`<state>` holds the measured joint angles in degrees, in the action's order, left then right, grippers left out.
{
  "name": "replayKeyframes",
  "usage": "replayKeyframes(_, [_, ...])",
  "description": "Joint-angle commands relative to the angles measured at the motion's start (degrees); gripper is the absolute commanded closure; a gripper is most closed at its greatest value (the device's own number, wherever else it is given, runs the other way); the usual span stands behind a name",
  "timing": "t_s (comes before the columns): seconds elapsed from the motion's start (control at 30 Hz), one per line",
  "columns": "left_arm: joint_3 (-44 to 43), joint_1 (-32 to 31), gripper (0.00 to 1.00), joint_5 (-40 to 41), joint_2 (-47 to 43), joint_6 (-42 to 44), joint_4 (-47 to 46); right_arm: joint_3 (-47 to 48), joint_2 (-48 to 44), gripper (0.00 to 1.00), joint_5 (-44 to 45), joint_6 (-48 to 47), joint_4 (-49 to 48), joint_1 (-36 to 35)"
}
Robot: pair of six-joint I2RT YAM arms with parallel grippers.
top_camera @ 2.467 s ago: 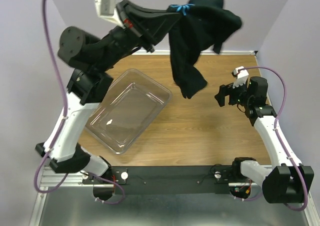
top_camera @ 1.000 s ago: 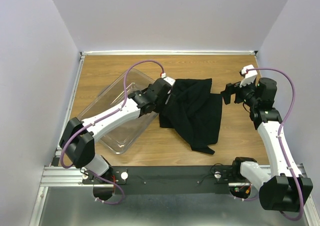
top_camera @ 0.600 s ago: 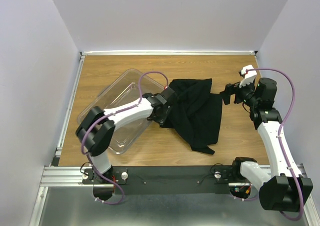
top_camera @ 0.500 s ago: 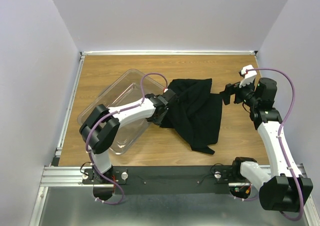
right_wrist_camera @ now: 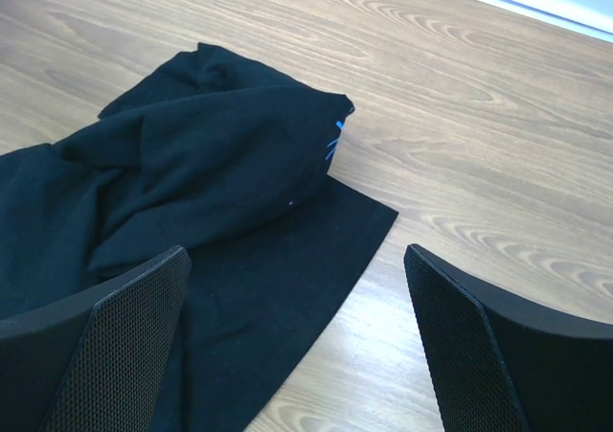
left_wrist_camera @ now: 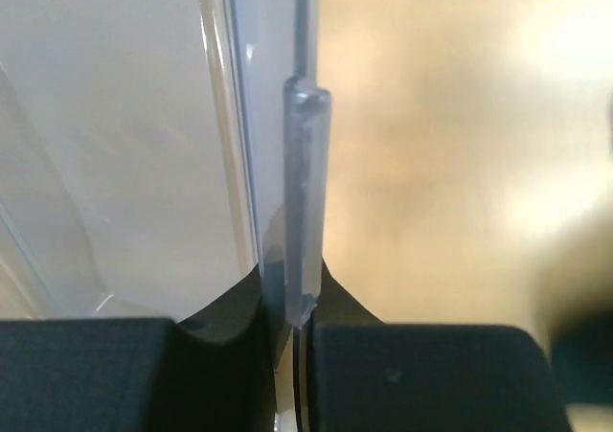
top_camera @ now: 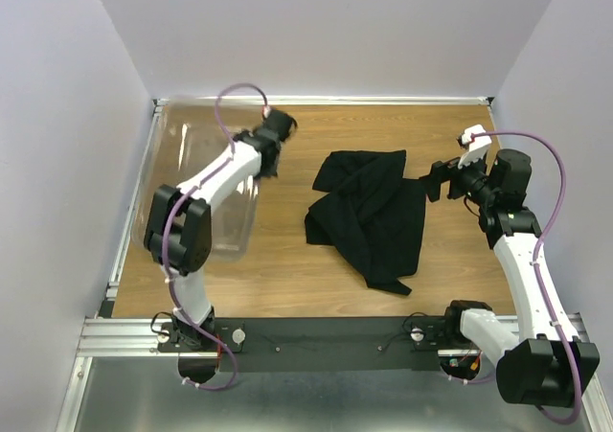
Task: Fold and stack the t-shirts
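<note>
Here, t-shirt (top_camera: 369, 212) beside right gripper (top_camera: 431, 180), bin (left_wrist_camera: 305, 183) in left gripper (left_wrist_camera: 292, 319)

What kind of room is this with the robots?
Probably a robot test lab: a left arm and right arm bolted to a walled-in wooden table, with a black t-shirt and clear bin.

The t-shirt (top_camera: 374, 212) is matt cloth, the table (top_camera: 450, 284) smooth wood, the bin (left_wrist_camera: 124, 145) glossy plastic.

The left arm (top_camera: 225, 169) and right arm (top_camera: 522, 264) are built of white links and black joints; purple cables (top_camera: 239, 86) are looped alongside.
</note>
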<state>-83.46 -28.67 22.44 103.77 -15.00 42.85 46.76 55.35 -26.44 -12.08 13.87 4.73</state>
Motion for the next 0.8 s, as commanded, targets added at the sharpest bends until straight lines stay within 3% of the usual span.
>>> replayKeyframes(0.0, [-12.93,6.77,1.00,5.25,6.34,10.77,-6.29,0.08,-1.04,0.00,-3.18,-0.14,1.86,0.10])
replayKeyframes(0.13, [-26.79,10.38,1.00,9.20,17.31,20.25,-7.26,-0.09,-1.65,0.00,-4.50,-0.05,1.95,0.19])
replayKeyframes(0.27, [-37.02,13.98,1.00,9.91,25.60,22.03,-4.18,-0.27,-2.18,0.00,-4.50,-0.23,1.95,0.19])
replayKeyframes(0.7, [-37.03,17.41,1.00,1.92,30.26,20.81,-7.26,-0.18,-1.12,0.00,-3.36,-0.84,1.86,0.19])
replayKeyframes(0.77, [-37.47,17.50,0.93,1.91,30.53,19.58,-7.87,-0.09,-1.04,0.00,-3.27,-0.84,1.86,0.19])
